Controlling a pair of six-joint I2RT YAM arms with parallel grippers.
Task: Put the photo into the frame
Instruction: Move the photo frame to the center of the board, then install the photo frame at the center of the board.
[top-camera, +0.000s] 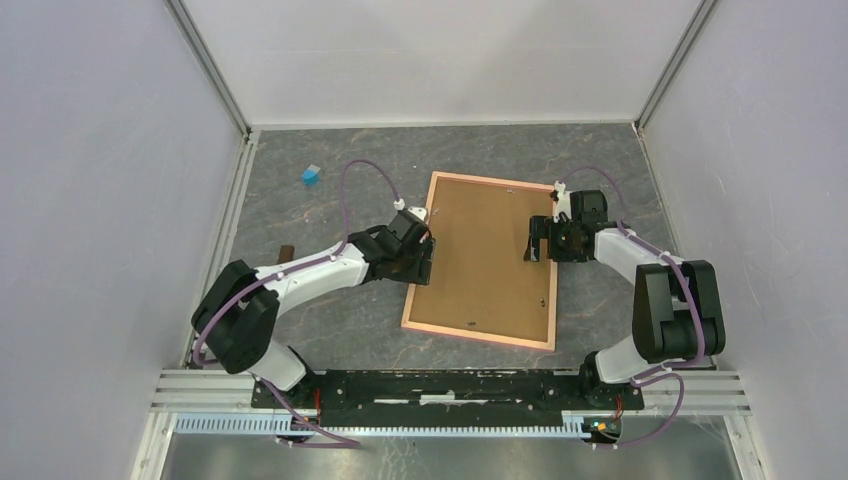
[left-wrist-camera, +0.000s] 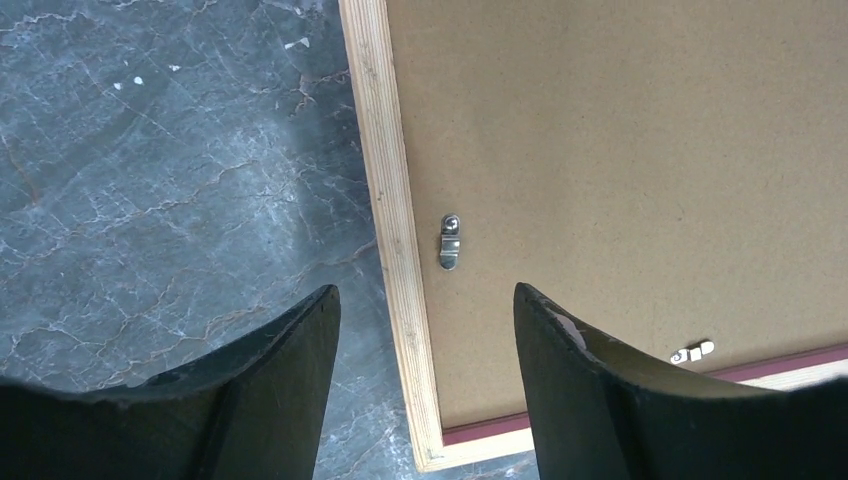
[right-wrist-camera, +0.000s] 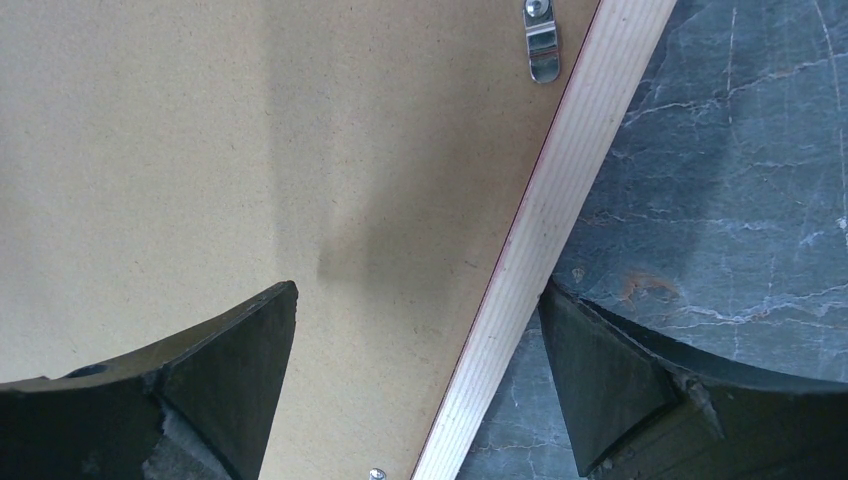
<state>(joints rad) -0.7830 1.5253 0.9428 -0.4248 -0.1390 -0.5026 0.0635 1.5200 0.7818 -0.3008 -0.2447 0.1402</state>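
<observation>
Frame (top-camera: 478, 337) sits back-up mid-table with the backing board (top-camera: 487, 262) in it; we can't see the photo. Left gripper (left-wrist-camera: 425, 300) and right gripper (right-wrist-camera: 420, 295) are both spread, straddling its left and right rims. If we squeeze unevenly, it'll probably skew or slip out.

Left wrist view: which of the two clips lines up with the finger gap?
The upright silver clip beside the frame rim; the other clip, paler, lies sideways next to one finger.
</observation>
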